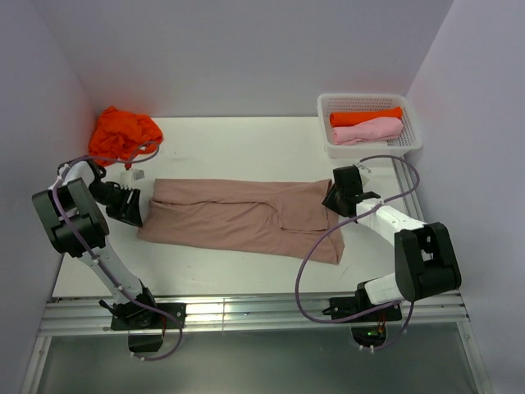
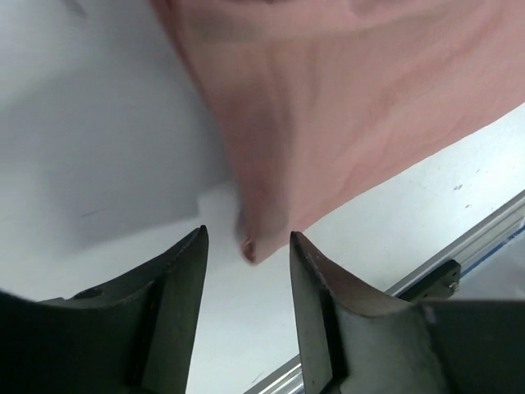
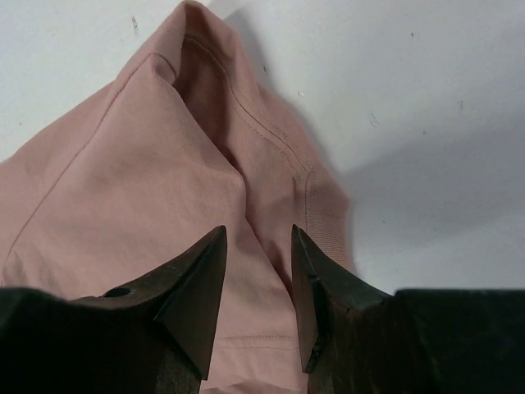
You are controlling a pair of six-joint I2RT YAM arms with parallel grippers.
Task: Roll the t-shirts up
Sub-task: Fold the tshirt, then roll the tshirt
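A large dusty pinkish-brown t-shirt (image 1: 242, 215) lies folded into a long flat strip across the table. My left gripper (image 1: 131, 207) is open at the strip's left end; in the left wrist view (image 2: 246, 238) a corner of the cloth (image 2: 328, 107) lies just ahead of the fingers, not held. My right gripper (image 1: 335, 199) is open over the strip's right end; in the right wrist view (image 3: 258, 234) its fingers straddle a fold of the cloth (image 3: 148, 180) near the collar. A crumpled bright orange t-shirt (image 1: 123, 131) lies at the back left.
A white mesh basket (image 1: 369, 123) at the back right holds a rolled orange shirt (image 1: 365, 116) and a rolled light pink shirt (image 1: 367, 131). White walls enclose the table on three sides. An aluminium rail (image 1: 254, 312) runs along the near edge.
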